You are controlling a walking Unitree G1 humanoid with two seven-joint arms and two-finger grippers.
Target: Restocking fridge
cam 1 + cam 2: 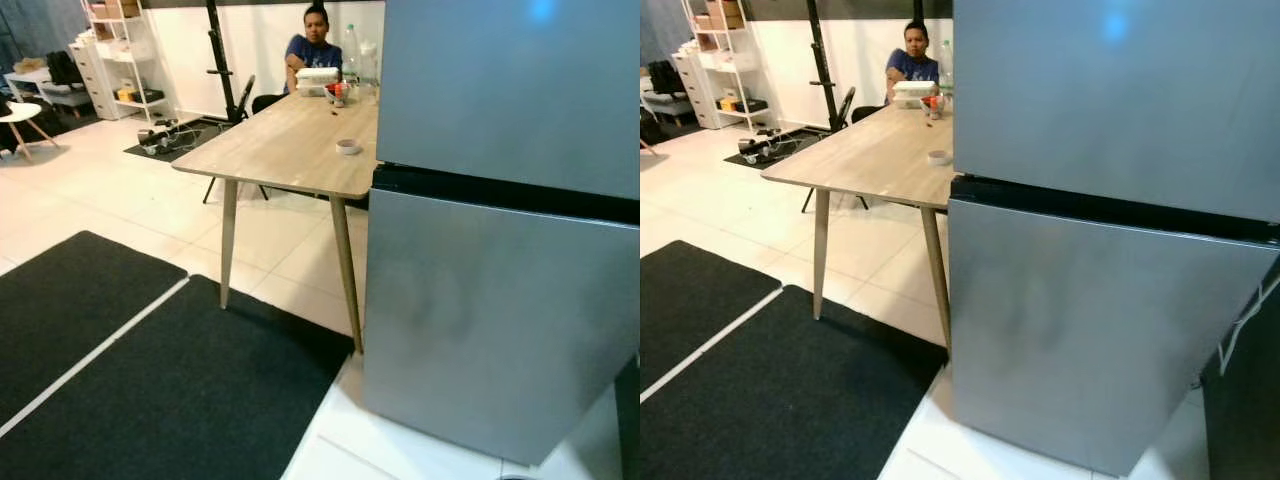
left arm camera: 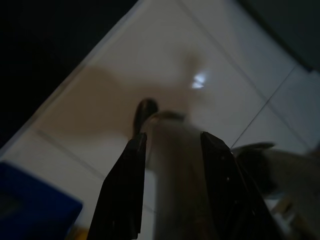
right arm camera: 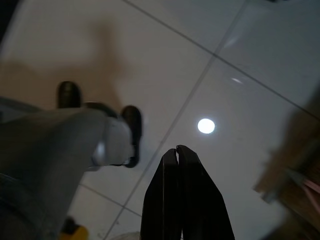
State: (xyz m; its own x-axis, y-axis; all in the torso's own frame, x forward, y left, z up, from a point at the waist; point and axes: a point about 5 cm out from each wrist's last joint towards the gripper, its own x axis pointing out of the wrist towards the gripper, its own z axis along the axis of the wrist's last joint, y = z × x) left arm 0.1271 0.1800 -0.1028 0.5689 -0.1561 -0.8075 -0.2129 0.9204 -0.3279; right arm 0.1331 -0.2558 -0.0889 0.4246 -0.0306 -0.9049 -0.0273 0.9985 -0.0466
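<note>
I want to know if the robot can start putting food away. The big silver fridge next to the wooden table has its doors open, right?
Not quite. The silver fridge does stand next to the wooden table, but both its doors are closed. The left eye view shows the upper and lower doors flat and shut, with just a dark seam between them.
</note>
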